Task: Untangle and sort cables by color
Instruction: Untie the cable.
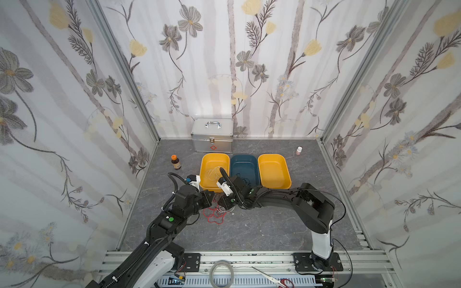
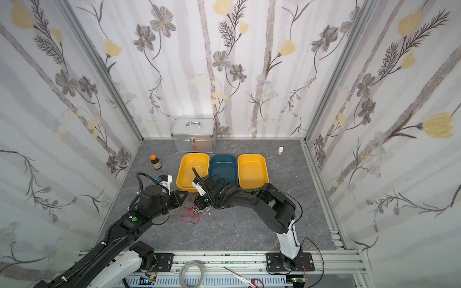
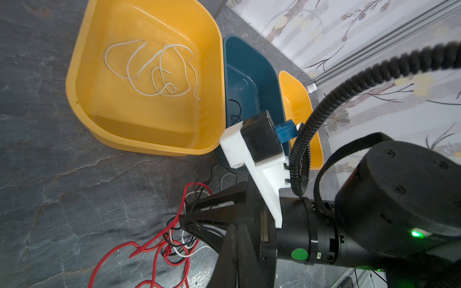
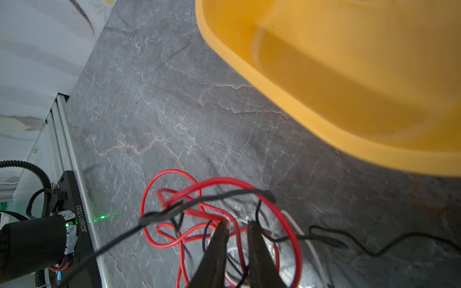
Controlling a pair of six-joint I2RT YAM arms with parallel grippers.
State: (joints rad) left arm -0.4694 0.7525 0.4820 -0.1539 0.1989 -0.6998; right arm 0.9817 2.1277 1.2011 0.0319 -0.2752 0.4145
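A tangle of red, black and white cables (image 1: 215, 214) (image 2: 190, 214) lies on the grey table in front of the bins. My right gripper (image 4: 237, 224) is down in the tangle (image 4: 199, 212), open by a narrow gap, with a red strand and a white strand running between its fingers. My left gripper (image 3: 236, 227) is shut just beside the tangle (image 3: 174, 239), and no cable shows between its fingers. Loose white cables (image 3: 154, 69) lie in the left yellow bin (image 1: 214, 155). A black cable (image 3: 234, 109) lies in the blue bin (image 1: 243, 157).
A second yellow bin (image 1: 274, 172) stands right of the blue one with nothing showing in it. Behind the bins is a silver case (image 1: 212, 136). A brown bottle (image 1: 175, 162) stands at the left and a small white bottle (image 1: 298, 150) at the back right. A tape ring (image 1: 222, 273) and scissors (image 1: 272, 276) lie on the front rail.
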